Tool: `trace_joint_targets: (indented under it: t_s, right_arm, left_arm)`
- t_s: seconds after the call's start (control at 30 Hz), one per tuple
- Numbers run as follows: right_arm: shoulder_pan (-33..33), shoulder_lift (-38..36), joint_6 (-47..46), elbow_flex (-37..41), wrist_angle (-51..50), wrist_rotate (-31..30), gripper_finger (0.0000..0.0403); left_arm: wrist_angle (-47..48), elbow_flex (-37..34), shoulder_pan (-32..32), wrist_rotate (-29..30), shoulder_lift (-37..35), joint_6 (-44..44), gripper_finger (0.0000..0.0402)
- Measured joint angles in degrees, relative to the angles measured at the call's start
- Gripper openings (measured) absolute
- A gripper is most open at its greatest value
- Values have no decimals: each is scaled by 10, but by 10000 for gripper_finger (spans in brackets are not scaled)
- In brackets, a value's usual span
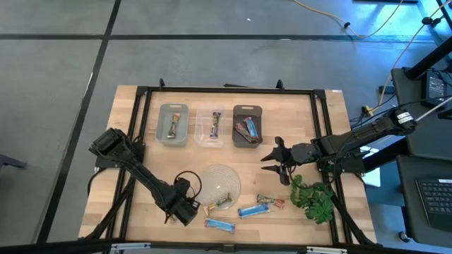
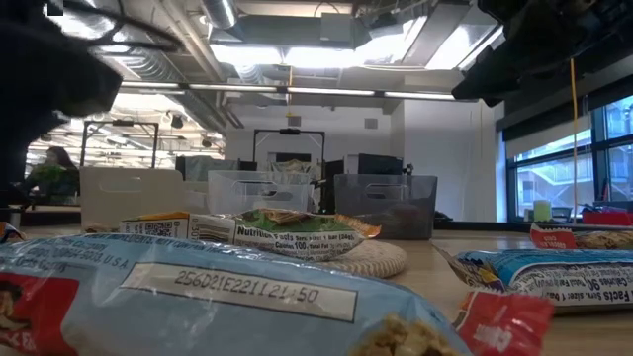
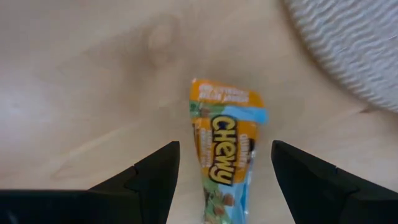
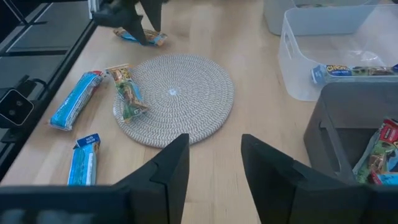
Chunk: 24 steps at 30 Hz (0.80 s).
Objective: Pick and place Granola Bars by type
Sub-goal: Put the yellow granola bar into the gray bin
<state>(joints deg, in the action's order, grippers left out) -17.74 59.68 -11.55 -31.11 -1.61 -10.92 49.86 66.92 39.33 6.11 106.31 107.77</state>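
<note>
Just off the woven mat (image 1: 220,180), on its side toward the left arm, left gripper (image 1: 192,209) hangs low over an orange-and-blue Chewy bar (image 3: 222,149). Fingers spread wide, nothing held; wrist view shows the bar lying between them, long axis roughly in line with the approach and not across the gap.

Right gripper (image 1: 277,156) waits off the mat's other side, near the dark bin (image 1: 247,125). Fingers apart, empty.

Three bins stand in a row beyond the mat: grey bin (image 1: 174,124), clear bin (image 1: 210,128), dark one. Each already holds at least one bar. Still loose: a green-wrapped bar (image 1: 224,203) on the mat's near edge, two blue bars (image 1: 253,209) just past that edge, a green-red bar (image 1: 270,202) between mat and plant (image 1: 313,197), plus the one under the left gripper.

Doing this pick well:
- Descend straight, keep the bar centred between the fingers.
- Close across the narrow width, mid-length. Wrapper is slick and flat, so fingertips need to get right down to the wood or they'll skate over the top.
- Watch the mat rim beside the outer finger; don't clip it.
- The clear bin's bar looks like a different Chewy type, but it's hard to read at this angle, so check before dropping.
</note>
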Motion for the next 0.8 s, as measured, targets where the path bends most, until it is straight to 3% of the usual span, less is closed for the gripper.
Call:
trace_joint_targets:
  t_s: [0.3, 0.57, 0.8]
  right_arm:
    - [0, 0, 0, 0, -1, 0, 149]
    - [0, 0, 0, 0, -1, 0, 149]
    - [0, 0, 0, 0, -1, 0, 149]
  left_arm:
    - [-13, 0, 0, -29, 14, 0, 246]
    - [-22, 0, 0, -31, 13, -55, 243]
    - [-22, 0, 0, -37, 13, -51, 213]
